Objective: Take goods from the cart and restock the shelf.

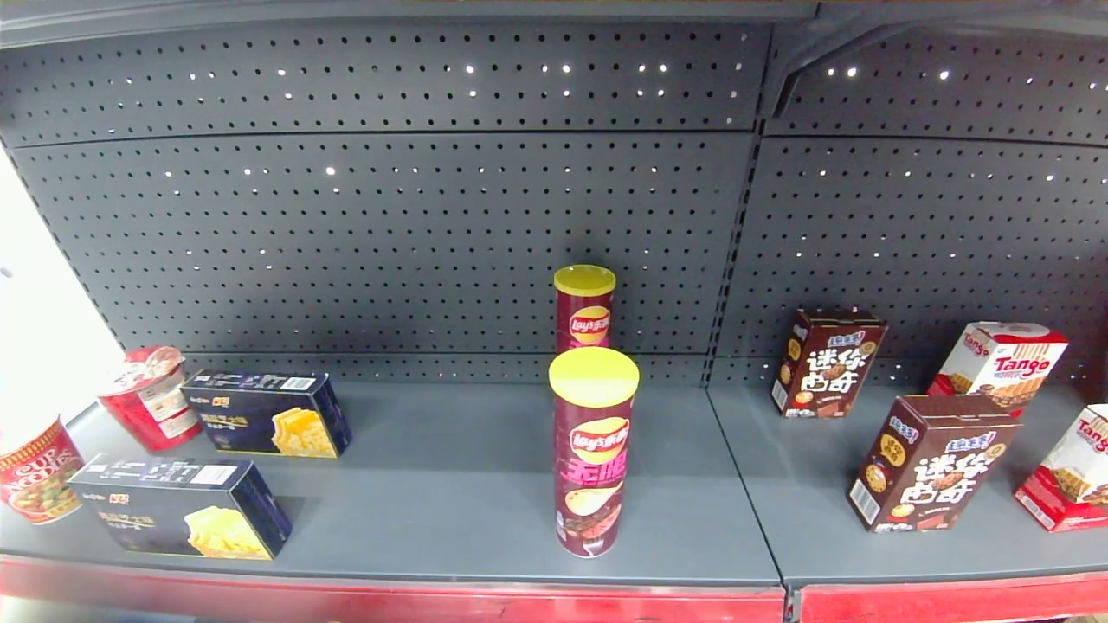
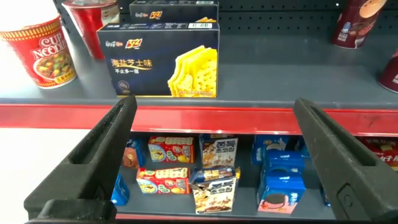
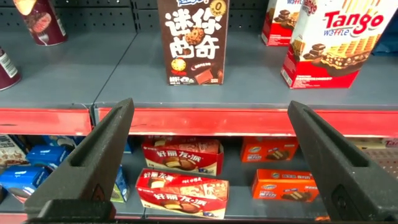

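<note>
Grey pegboard (image 1: 389,216) backs the shelf (image 1: 415,493); nearest, left gripper (image 2: 216,107) and right gripper (image 3: 211,107) both spread, empty, facing its red front edge (image 2: 199,117). Mid-shelf stands the front chip can (image 1: 593,459), second chip can (image 1: 585,310) behind it — likely light, stiff but crushable, slick; grasp mid-body.

Grey shelf (image 1: 433,519), red front edge, perforated back panel (image 1: 389,216).
- Middle: front chip can (image 1: 593,459), maroon with a yellow lid, upright near the front edge; rear chip can (image 1: 585,307), same kind, by the back panel.
- Left end: front cracker box (image 1: 182,506) and rear cracker box (image 1: 268,414), dark blue; front noodle cup (image 1: 35,467) at the left edge, rear noodle cup (image 1: 147,398) behind it.
- Right section: front cookie box (image 1: 930,463) and rear cookie box (image 1: 825,363), brown, upright; rear wafer box (image 1: 1000,363) and front wafer box (image 1: 1069,472), red and white, at the right edge.
</note>
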`<state>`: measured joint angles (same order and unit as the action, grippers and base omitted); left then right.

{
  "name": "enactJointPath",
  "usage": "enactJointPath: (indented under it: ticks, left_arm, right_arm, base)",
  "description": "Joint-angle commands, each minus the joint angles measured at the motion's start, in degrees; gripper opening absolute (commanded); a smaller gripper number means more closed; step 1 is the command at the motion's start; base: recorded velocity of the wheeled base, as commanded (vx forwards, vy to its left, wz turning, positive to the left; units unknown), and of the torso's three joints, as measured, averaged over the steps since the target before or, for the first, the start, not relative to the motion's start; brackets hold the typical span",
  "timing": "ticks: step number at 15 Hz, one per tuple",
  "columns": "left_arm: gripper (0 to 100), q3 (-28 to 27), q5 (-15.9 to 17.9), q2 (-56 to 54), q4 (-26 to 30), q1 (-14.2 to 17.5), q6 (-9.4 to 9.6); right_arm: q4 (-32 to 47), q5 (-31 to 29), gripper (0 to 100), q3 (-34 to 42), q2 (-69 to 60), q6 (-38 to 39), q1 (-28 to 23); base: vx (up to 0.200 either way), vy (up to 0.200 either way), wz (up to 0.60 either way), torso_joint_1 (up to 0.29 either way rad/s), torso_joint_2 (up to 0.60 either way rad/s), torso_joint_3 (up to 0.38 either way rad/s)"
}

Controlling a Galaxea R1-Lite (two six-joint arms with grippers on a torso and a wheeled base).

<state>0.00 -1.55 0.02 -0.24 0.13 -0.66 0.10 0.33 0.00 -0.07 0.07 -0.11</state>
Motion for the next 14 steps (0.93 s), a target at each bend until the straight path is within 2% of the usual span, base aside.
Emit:
enactJointPath:
  ticks: [1,2,4,14]
  left_arm:
    - [100,0.00,-0.03,-0.02,-0.02,0.04,-0.04]
    - [100,0.00,0.14,-0.02,-0.02,0.04,0.13]
    - [100,0.00,0.23,-0.02,-0.02,0.04,0.31]
    - [100,0.00,0.67,-0.02,-0.02,0.04,0.48]
  right_arm:
    - [-0.01,0.02,100,0.00,0.07,0.01,0.02]
    - [-0.01,0.02,100,0.00,0.07,0.01,0.02]
    - [-0.01,0.02,100,0.00,0.07,0.01,0.02]
    - [-0.01,0.02,100,0.00,0.07,0.01,0.02]
  base:
    - [0.000,0.000,0.00,0.000,0.00,0.000]
    - [0.000,0.000,0.00,0.000,0.00,0.000]
    - [0.000,0.200,0.00,0.002,0.00,0.002]
    - [0.000,0.000,0.00,0.000,0.00,0.000]
